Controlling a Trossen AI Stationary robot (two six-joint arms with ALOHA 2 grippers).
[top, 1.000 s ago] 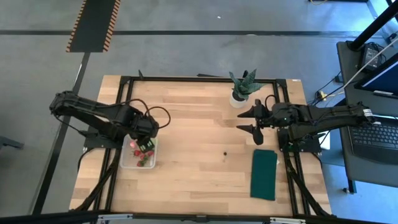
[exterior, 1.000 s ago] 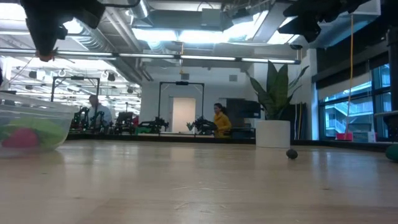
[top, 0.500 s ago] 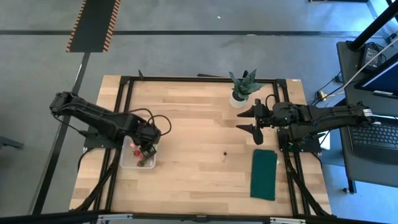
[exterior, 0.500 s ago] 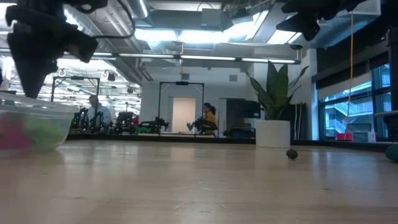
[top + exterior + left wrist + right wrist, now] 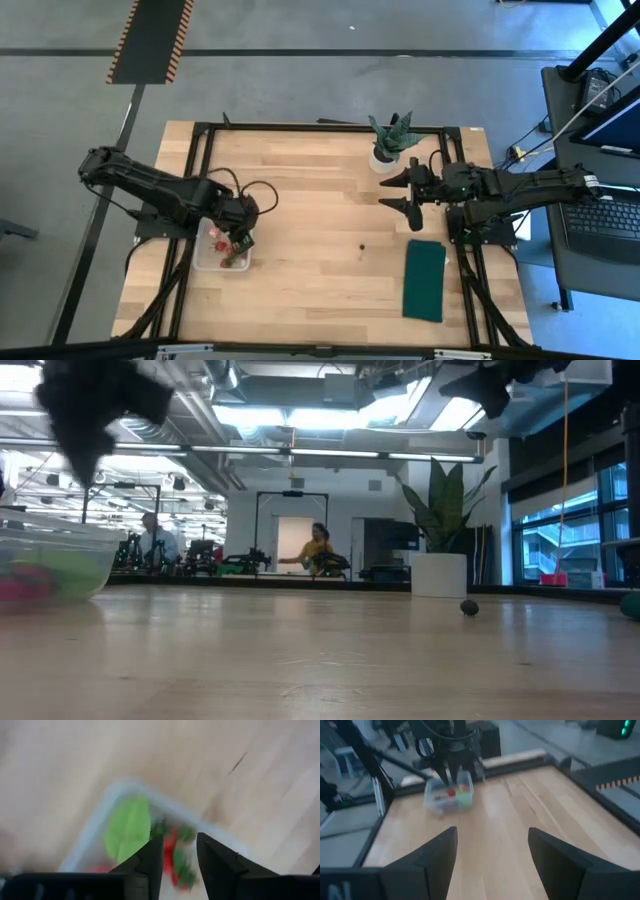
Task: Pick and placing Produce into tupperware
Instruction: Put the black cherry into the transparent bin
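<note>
Since the earlier frame, the left gripper (image 5: 237, 240) is seen lowered over the tupperware (image 5: 207, 262) near the table's left edge; its fingers are slightly parted, nothing held. Produce (image 5: 128, 827) lies inside. The right gripper (image 5: 407, 196) hangs partly open.

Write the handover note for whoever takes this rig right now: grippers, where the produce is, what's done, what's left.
Left gripper: over the tupperware, fingers a narrow gap apart, nothing between them.
Right gripper: open, empty, waiting above the table near the potted plant.
Done: red strawberry pieces and the green leafy piece are in the tupperware.
Left: the small olive-brown round piece lies alone on the bare wood mid-table, between the tupperware and the green cloth. It needs picking up and dropping in.
</note>
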